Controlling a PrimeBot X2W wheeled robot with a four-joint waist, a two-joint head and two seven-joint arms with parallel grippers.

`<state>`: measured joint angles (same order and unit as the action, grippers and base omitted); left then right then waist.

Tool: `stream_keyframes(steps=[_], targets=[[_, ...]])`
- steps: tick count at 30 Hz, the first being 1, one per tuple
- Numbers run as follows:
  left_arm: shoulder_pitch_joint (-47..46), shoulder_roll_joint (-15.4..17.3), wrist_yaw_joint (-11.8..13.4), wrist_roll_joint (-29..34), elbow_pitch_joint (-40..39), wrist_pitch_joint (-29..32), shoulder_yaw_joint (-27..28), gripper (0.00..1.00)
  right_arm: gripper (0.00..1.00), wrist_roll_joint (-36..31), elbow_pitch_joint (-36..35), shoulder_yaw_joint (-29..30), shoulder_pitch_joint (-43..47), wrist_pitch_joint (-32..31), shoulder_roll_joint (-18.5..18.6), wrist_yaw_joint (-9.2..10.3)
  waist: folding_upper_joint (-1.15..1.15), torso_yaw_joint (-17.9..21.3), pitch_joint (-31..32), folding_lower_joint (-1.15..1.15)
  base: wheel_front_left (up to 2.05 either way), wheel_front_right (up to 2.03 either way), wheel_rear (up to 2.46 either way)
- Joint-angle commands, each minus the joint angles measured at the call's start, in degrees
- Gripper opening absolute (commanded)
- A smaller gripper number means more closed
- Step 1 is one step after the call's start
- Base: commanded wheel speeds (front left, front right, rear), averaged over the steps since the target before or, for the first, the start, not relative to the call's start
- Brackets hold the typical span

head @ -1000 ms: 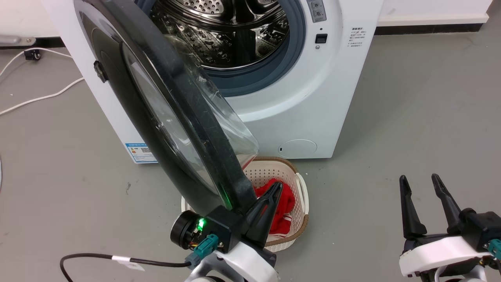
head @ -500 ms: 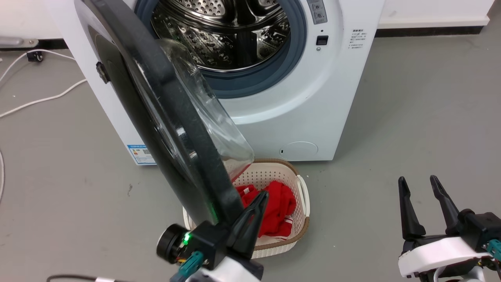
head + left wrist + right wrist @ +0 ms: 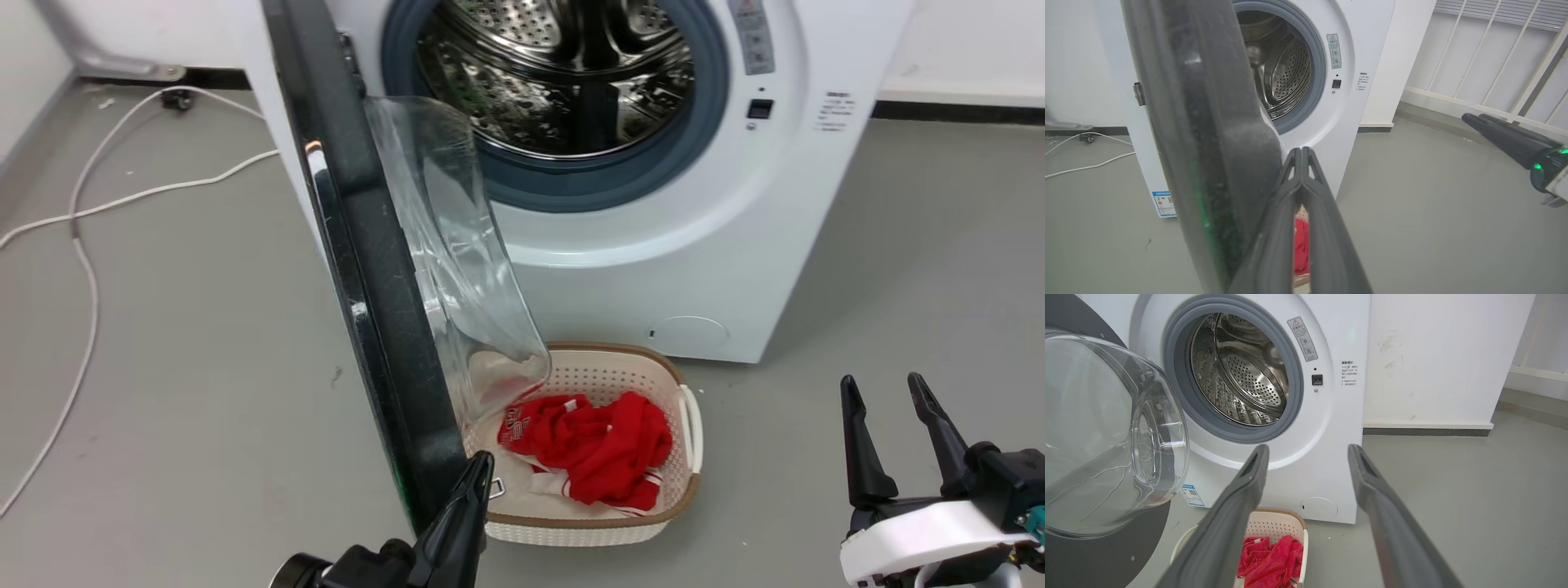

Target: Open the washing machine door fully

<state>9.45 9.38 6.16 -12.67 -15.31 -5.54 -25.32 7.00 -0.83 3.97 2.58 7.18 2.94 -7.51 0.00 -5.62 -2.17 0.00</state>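
Washing machine door [image 3: 367, 269] stands half open, hinged at left of washing machine [image 3: 694, 245], left gripper [image 3: 482, 474] fingers shut on nothing against its near inner edge, likely to push it wider; right gripper [image 3: 881, 382] fingers spread, empty, idle near right

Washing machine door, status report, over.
Left gripper shut, beside door rim. Right gripper open, idle. Washing machine door swung wide, drum exposed. Laundry basket under door glass.

The washing machine [image 3: 1331, 457] bears a warning-triangle sticker [image 3: 1303, 339] and a blue label [image 3: 1192, 495], their print too small to read.
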Motion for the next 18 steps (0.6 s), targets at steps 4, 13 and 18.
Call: stream_keyframes(steps=[4,13,18], targets=[[2.07,0.85,1.42,0.16,-0.39,-0.07,1.18,0.00,1.00,-0.19,-0.59,0.09,0.54,-0.42,-0.12,0.04,0.00,-4.44,0.13,0.00,0.00,0.00,0.00],[4.38,1.68,3.91,0.33,-1.28,-0.72,3.24,0.00,1.00,-0.43,-1.17,0.39,1.19,-1.17,-0.12,0.04,0.00,-11.34,0.20,0.00,0.00,0.00,0.00],[4.71,2.53,4.97,-0.55,-0.75,-1.16,5.49,0.00,1.00,-0.37,-1.77,0.43,0.99,-1.50,-0.12,0.04,0.00,-13.91,-0.22,0.00,0.00,0.00,0.00]])
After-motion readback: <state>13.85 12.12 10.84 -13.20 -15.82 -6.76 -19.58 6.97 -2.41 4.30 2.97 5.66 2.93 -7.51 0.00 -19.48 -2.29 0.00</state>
